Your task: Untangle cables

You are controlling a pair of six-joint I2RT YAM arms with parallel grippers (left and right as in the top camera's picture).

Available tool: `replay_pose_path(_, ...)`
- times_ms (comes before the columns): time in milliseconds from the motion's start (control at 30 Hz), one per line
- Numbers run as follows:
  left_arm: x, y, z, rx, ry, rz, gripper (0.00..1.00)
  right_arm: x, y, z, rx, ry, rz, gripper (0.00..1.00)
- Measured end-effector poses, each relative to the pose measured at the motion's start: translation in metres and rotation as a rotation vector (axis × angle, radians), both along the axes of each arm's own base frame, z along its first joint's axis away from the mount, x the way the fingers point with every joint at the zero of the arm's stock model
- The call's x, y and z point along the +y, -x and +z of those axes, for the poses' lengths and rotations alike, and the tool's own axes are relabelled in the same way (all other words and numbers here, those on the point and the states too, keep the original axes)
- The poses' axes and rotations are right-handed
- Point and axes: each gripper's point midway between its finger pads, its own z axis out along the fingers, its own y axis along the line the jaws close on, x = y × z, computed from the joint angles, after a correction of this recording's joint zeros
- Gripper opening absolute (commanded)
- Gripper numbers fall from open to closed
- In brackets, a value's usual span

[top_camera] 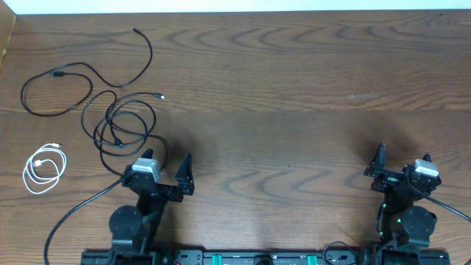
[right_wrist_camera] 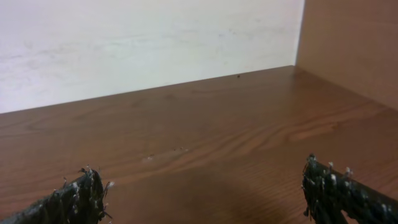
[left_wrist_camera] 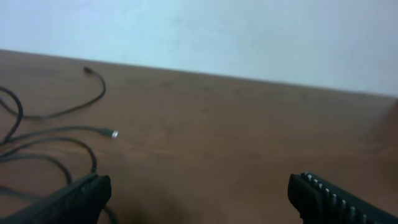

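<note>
The cables lie at the far left of the table in the overhead view. One long black cable (top_camera: 57,74) runs in a wide loop toward the back. A second black cable (top_camera: 158,96) lies in overlapping coils just beyond my left gripper (top_camera: 169,157). A short white cable (top_camera: 43,168) lies coiled apart, nearer the left edge. My left gripper is open and empty, and in its wrist view (left_wrist_camera: 199,190) the black cables (left_wrist_camera: 62,129) lie ahead to the left. My right gripper (top_camera: 402,159) is open and empty, far from the cables, over bare wood (right_wrist_camera: 202,183).
The brown wooden table (top_camera: 294,88) ends at a white wall (right_wrist_camera: 143,43) at the back. A wooden side panel (right_wrist_camera: 348,43) stands at the right. A thick black arm cable (top_camera: 70,213) trails from the left arm's wrist.
</note>
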Motion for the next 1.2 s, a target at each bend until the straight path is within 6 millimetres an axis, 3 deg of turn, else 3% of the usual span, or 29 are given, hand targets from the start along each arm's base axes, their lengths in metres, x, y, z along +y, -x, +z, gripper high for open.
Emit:
replay_pose_path(67,0.001,-0.002,-0.015,0.024,-0.021,0.004,0.96,0.000,0.000,0.000,0.000,0.000,0.000,0.99)
replay_pose_path(467,0.023,-0.012,-0.008,-0.062,-0.091,0.128,0.96,0.000,0.000,0.000,0.000,0.000,0.000,0.99)
replay_pose_path(1200,0.029,-0.012,-0.009,-0.066,-0.147,0.156,0.96,0.000,0.000,0.000,0.000,0.000,0.000,0.99)
